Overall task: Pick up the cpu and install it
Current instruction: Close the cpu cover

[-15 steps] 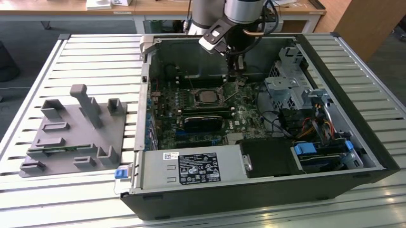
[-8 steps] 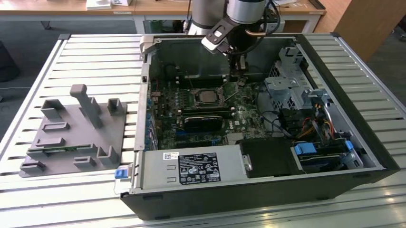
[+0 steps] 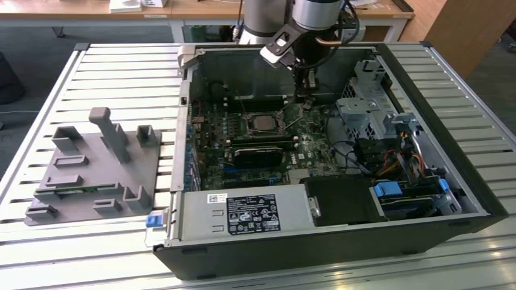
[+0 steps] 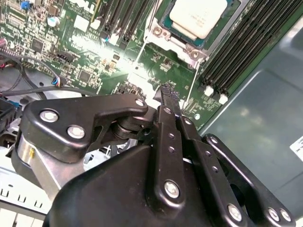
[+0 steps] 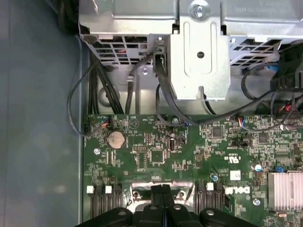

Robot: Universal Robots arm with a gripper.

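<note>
The cpu (image 3: 262, 123) lies flat in the motherboard socket inside the open computer case (image 3: 451, 199), its silver-grey top facing up. In the second wrist view the cpu (image 4: 197, 16) sits within the metal socket frame, between rows of black memory slots (image 4: 239, 52). My gripper (image 3: 305, 96) hangs over the board to the exterior view's right of the socket and a little behind it. Its black fingers (image 4: 166, 101) are pressed together with nothing between them. In the first wrist view the gripper (image 5: 162, 190) is above the socket frame's edge.
A grey fixture block (image 3: 96, 169) with upright posts stands on the slatted table at the exterior view's left, a thin green memory stick (image 3: 77, 190) in it. Drive cages (image 3: 363, 115), cables (image 3: 395, 160) and a power supply (image 3: 241, 214) crowd the case around the board.
</note>
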